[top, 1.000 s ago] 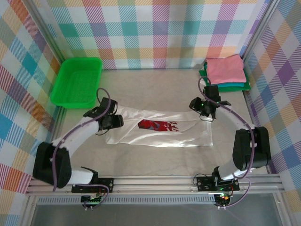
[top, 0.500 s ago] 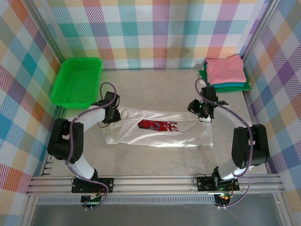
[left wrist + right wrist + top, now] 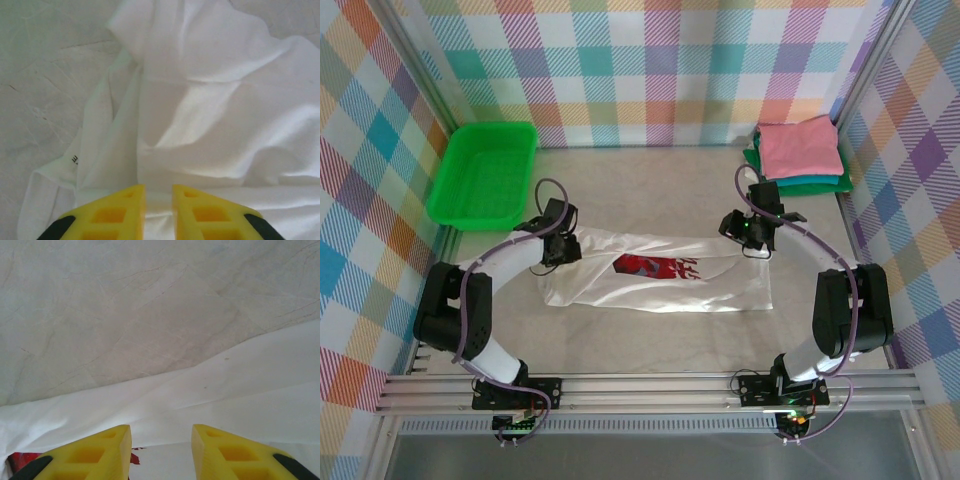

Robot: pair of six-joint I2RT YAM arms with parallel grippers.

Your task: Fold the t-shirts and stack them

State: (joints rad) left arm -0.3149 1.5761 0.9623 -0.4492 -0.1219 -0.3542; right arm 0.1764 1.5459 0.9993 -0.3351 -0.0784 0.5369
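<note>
A white t-shirt (image 3: 660, 288) with a red-and-black graphic (image 3: 655, 267) lies flat in a long strip across the middle of the table. At its left end my left gripper (image 3: 563, 248) is slightly open just over the white cloth (image 3: 210, 100), which shows between the yellow fingertips (image 3: 131, 200). Over the shirt's upper right edge my right gripper (image 3: 750, 235) is open, its yellow fingers (image 3: 112, 445) apart above flat white cloth (image 3: 225, 390). A folded pink t-shirt (image 3: 800, 147) lies on folded teal and green ones (image 3: 805, 184) at the back right.
A green plastic tray (image 3: 485, 175) sits at the back left against the checked wall. Bare grey table surface (image 3: 640, 190) lies behind the white shirt and in front of it. Checked walls close in three sides.
My left arm drew its elbow inward, and its gripper shifted slightly back onto the shirt's left end and came down over the cloth. The right gripper barely moved.
</note>
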